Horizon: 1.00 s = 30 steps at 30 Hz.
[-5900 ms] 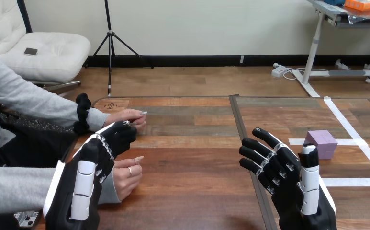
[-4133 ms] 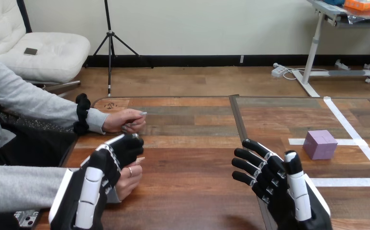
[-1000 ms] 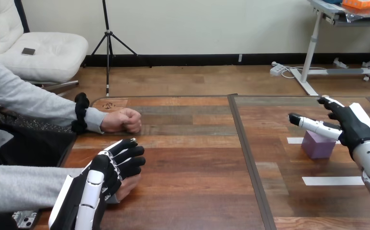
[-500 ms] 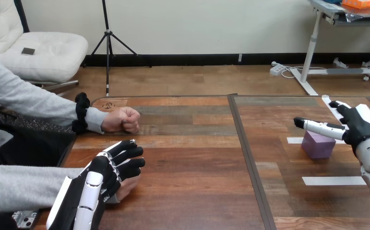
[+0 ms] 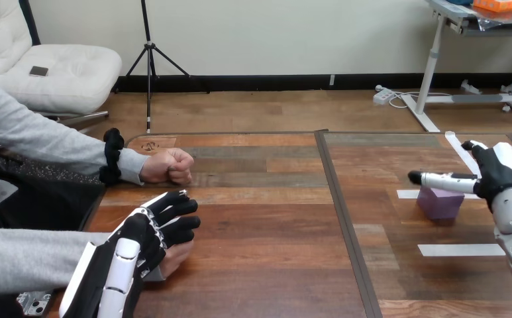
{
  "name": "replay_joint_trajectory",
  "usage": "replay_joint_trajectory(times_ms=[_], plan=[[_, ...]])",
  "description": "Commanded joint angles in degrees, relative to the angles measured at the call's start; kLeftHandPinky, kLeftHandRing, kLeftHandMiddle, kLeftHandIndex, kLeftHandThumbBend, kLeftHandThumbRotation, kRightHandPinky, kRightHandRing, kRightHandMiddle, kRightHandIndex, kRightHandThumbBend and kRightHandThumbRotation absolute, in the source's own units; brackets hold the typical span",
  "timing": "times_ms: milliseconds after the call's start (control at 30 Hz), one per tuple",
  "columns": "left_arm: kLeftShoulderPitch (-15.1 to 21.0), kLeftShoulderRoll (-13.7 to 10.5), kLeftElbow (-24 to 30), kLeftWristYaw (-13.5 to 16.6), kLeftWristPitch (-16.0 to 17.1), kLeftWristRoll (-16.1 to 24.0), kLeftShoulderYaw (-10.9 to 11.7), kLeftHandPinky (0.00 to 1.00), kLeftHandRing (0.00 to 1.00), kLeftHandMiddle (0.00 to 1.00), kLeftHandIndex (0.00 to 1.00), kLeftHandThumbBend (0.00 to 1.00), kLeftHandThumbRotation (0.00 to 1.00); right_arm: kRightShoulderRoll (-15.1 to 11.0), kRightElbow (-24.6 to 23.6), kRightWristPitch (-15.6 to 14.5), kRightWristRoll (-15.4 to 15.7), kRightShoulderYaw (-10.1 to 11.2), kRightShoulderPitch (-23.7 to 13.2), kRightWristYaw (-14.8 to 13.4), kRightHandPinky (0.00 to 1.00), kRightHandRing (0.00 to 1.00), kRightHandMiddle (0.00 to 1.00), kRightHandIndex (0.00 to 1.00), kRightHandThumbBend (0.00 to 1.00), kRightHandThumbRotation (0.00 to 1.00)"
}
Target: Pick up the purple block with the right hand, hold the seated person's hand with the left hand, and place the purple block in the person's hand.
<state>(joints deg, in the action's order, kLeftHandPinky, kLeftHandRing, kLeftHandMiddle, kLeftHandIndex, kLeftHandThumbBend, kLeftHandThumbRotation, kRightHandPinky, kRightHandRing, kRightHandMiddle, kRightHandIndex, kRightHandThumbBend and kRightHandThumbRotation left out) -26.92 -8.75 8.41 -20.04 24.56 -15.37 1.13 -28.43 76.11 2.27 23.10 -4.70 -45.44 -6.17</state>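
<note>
The surface (image 5: pixel 266 232) is dark, grainy wood with a slight sheen; the purple block (image 5: pixel 438 205) looks smooth and matt.

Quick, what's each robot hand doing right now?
Left robot hand: open, lying over the person's nearer hand.
Right robot hand: open, over the purple block, holding nothing.

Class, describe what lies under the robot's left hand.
The person's nearer hand lies under the left hand; just its right edge shows. The rest of it, and any grip, is covered.
</note>
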Motion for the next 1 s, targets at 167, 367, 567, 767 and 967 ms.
replay_joint_trajectory(times_ms=[167,367,567,767,967], plan=[[0.62,0.15,2.67,-0.11,2.62,-0.55,1.62,0.76,0.75,0.78,0.78,0.56,1.00,3.82,0.53,-1.70,-0.37,-0.74,-2.75,-1.63,0.84,0.97,0.97,0.93,1.00,0.29],[0.43,-0.08,2.51,-0.28,3.16,-0.35,1.88,0.75,0.73,0.78,0.78,0.56,1.00,4.89,0.57,-2.48,-1.19,-0.15,-2.25,-1.49,0.77,0.92,0.95,0.91,1.00,0.23],[0.16,0.04,2.93,-0.20,2.90,-0.47,1.94,0.75,0.73,0.78,0.79,0.56,1.00,5.43,0.62,-2.14,-0.78,-0.72,-1.63,-1.12,0.74,0.90,0.93,0.90,1.00,0.20],[0.19,0.47,2.97,0.06,3.15,-0.12,1.90,0.74,0.72,0.77,0.78,0.56,1.00,5.94,0.80,-3.24,-0.74,-0.93,-1.64,0.29,0.73,0.88,0.91,0.89,1.00,0.18],[-0.08,0.20,3.55,-0.12,2.39,-0.29,1.83,0.74,0.72,0.78,0.79,0.55,1.00,6.40,0.83,-3.50,-1.09,-0.86,-1.34,1.36,0.73,0.89,0.91,0.90,1.00,0.19]])
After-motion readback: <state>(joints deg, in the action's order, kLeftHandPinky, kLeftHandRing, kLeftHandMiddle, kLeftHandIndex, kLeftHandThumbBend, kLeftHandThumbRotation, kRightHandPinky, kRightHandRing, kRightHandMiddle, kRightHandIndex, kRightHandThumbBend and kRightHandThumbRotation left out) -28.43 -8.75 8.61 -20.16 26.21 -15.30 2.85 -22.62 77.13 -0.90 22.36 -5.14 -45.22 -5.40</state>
